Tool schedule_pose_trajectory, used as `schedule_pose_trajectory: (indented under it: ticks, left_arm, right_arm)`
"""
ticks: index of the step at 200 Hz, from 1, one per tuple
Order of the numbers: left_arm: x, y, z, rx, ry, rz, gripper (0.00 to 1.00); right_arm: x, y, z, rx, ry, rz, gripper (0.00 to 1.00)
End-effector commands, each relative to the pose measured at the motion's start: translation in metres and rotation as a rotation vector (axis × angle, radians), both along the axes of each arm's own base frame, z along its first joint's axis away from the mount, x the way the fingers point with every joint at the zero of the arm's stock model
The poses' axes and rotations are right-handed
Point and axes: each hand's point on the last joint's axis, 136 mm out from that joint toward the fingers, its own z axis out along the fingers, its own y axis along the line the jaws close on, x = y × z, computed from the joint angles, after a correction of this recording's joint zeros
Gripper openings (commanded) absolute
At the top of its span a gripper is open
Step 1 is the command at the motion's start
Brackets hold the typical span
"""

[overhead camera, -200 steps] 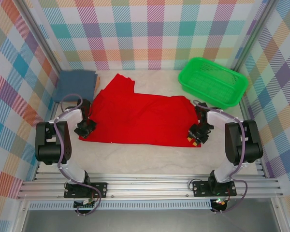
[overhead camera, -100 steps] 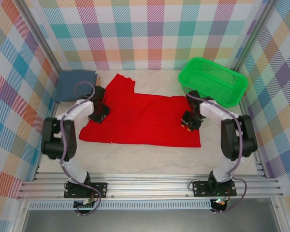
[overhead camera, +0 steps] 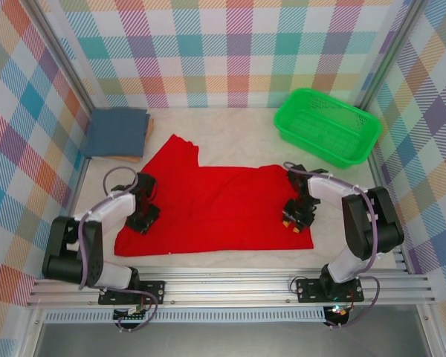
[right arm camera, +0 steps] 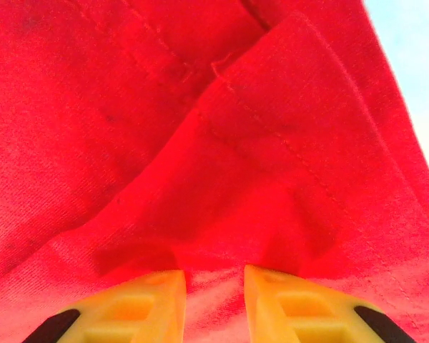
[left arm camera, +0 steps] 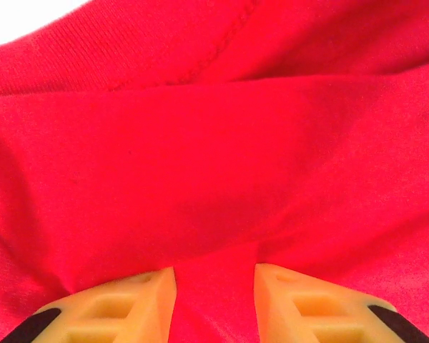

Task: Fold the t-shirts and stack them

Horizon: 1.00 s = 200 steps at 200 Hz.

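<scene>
Left claw (overhead camera: 143,217) is seen resting part open on the left part of the red t-shirt (overhead camera: 215,204), the cloth lying loose between its yellow fingers (left arm camera: 129,307); right claw (overhead camera: 297,219) is resting likewise near the right edge, close to the hem corner; the shirt is spread flat on the counter (overhead camera: 230,123), near hem just short of the counter's front edge; bare room is left behind it, up to the back wall; the slate-blue t-shirt (overhead camera: 117,132) is found folded in the far-left corner, apart from the red sleeve; the green basket (overhead camera: 327,126) is found far right, well apart from the cloth.
</scene>
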Motion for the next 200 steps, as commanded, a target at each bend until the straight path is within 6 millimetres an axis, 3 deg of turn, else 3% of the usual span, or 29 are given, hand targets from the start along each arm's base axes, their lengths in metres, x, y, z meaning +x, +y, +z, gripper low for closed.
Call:
schedule_pose_trajectory:
  ticks: [1, 16, 33, 69, 101, 118, 148, 200]
  left_arm:
    - [-0.035, 0.017, -0.004, 0.078, 0.09, 0.034, 0.35]
    - [-0.033, 0.018, -0.004, 0.084, 0.085, 0.019, 0.35]
    - [-0.016, 0.018, 0.009, 0.095, 0.038, -0.016, 0.36]
    - [0.053, 0.012, 0.064, 0.114, -0.144, -0.125, 0.4]
    - [0.111, -0.004, 0.082, 0.048, -0.235, -0.183, 0.41]
    - [0.137, -0.013, 0.084, 0.006, -0.269, -0.201, 0.4]
    - [0.156, -0.022, 0.087, -0.027, -0.284, -0.205, 0.39]
    - [0.148, -0.02, 0.078, -0.019, -0.249, -0.234, 0.39]
  right_arm:
    - [-0.034, -0.008, 0.0, -0.043, 0.101, -0.022, 0.28]
    - [-0.035, -0.001, 0.004, -0.025, 0.088, -0.028, 0.3]
    - [-0.013, 0.002, 0.02, -0.013, -0.022, -0.018, 0.34]
    - [0.071, -0.016, 0.074, -0.034, -0.338, -0.022, 0.39]
    - [0.155, -0.026, 0.083, -0.009, -0.597, -0.042, 0.36]
    - [0.181, -0.026, 0.072, 0.011, -0.619, -0.072, 0.37]
    - [0.199, -0.018, 0.052, 0.07, -0.58, -0.151, 0.37]
    - [0.201, -0.008, 0.036, 0.126, -0.536, -0.228, 0.34]
